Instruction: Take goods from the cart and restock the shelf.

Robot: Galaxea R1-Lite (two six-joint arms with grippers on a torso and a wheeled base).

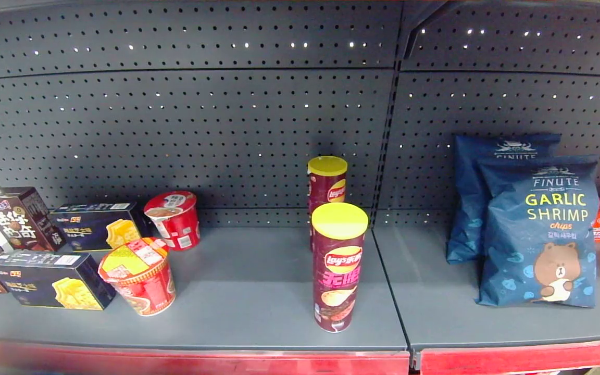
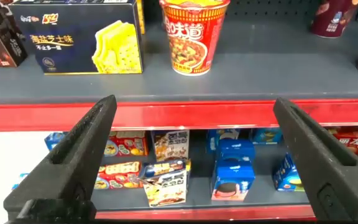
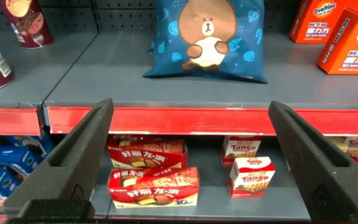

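— How's the light on the shelf (image 1: 258, 291)?
— Even and fairly bright. The front chip can (image 1: 337, 271) throws only a faint, soft shadow.
— Any glare?
— A pale sheen along the red front strip (image 1: 185, 359). Bright pinpricks shine through the pegboard back (image 1: 175, 130), and the head view's left edge is washed out white.
— Distortion?
— The head view bows the shelf's front edge and the panel seams. The lower shelf (image 3: 211, 205) sits a little dimmer.

Two chip cans (image 1: 337, 265), two noodle cups (image 1: 141, 276), two blue bags (image 1: 537, 234), two navy cracker boxes (image 1: 52, 278)
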